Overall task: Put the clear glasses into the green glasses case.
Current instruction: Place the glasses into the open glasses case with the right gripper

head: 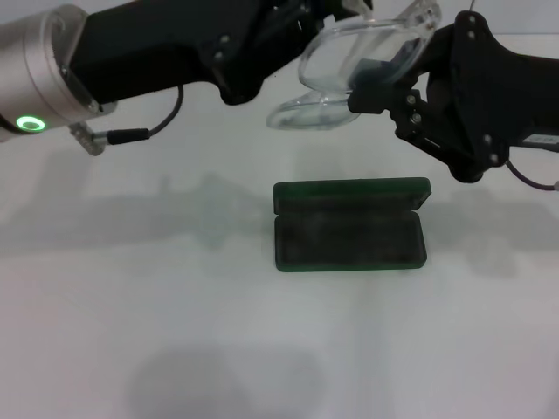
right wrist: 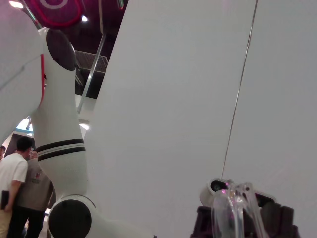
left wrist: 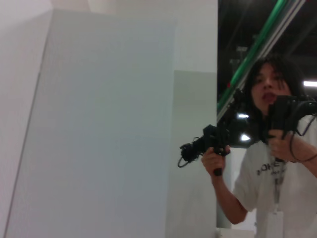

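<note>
currently: clear glasses (head: pixel 367 61) aloft between left gripper (head: pixel 301 39) and right gripper (head: pixel 384 94), both sets of fingers clamped on them, above open green glasses case (head: pixel 349 231) on desk (head: pixel 131 332). risk: uneven release drops them outside the case.

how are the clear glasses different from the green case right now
The clear glasses are see-through; the green case is dark and opaque. The glasses are held up in the air between the left pincer and right pincer; the case lies open on the table. Their widths look similar.
</note>
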`<state>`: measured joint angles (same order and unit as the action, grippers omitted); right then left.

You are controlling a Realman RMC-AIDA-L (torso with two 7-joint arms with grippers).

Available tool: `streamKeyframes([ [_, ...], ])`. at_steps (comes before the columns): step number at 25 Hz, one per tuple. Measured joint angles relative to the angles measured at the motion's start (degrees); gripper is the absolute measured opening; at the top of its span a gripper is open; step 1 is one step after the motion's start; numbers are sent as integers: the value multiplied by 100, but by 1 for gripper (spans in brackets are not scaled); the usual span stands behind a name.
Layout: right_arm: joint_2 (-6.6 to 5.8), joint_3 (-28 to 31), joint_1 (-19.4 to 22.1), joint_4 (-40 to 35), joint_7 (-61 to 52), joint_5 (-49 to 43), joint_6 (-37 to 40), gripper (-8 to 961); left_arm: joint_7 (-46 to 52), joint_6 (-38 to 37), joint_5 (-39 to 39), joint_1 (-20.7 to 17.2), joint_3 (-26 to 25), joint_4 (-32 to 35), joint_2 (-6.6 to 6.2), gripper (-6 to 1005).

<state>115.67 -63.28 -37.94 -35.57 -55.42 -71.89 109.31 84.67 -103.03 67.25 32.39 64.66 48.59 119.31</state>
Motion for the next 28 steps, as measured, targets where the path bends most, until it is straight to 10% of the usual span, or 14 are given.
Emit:
streamKeyframes([
  [23,-1,-149,7,-111,-24,-44,-12,75,-278,-24,45,-235,-448,-37,-137,35],
  [28,-39,-373,60,-1408,-987,-870,-103,77,-338,-22,479,-611,-1355,-29,-313,36],
])
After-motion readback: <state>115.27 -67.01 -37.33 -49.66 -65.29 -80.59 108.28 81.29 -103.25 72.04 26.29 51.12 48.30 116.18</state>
